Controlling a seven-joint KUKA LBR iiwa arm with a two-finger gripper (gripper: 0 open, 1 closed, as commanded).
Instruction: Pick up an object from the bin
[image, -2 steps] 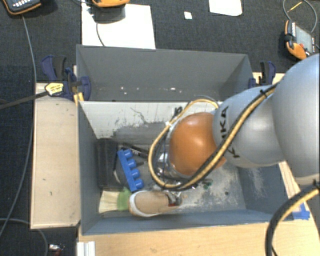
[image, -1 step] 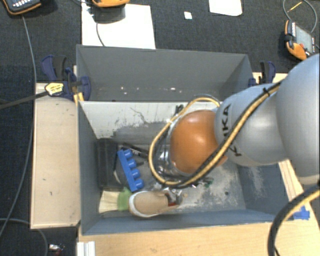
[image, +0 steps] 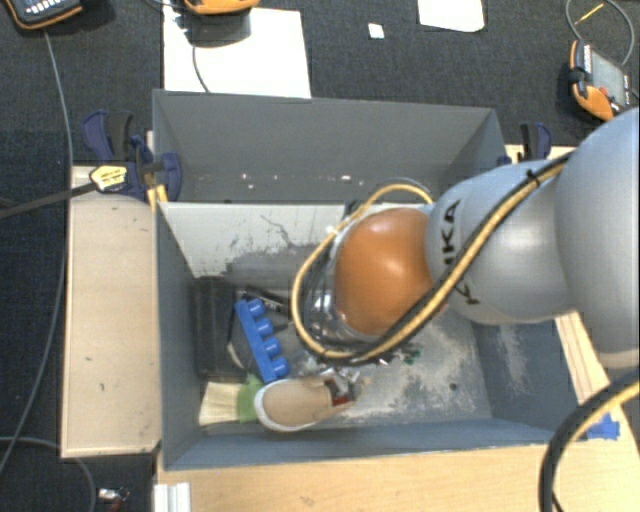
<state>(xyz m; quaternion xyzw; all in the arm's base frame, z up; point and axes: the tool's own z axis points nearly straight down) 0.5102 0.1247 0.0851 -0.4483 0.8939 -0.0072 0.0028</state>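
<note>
My gripper (image: 338, 384) is low in the bin's front middle, mostly hidden under the arm's wrist. It sits right at the upper right end of a tan oval thing with a white rim (image: 292, 406), which lies along the front wall. Whether it touches that thing I cannot tell. A blue toothed plastic piece (image: 260, 338) lies just left of the gripper, tilted. A pale yellow and green brush-like thing (image: 224, 404) lies at the front left, against the tan oval's left end.
A black rectangular block (image: 214, 324) stands along the bin's left wall. The arm and its orange cover hide the middle of the bin. Bare scuffed floor shows at the right, with small dark bits near the wrist.
</note>
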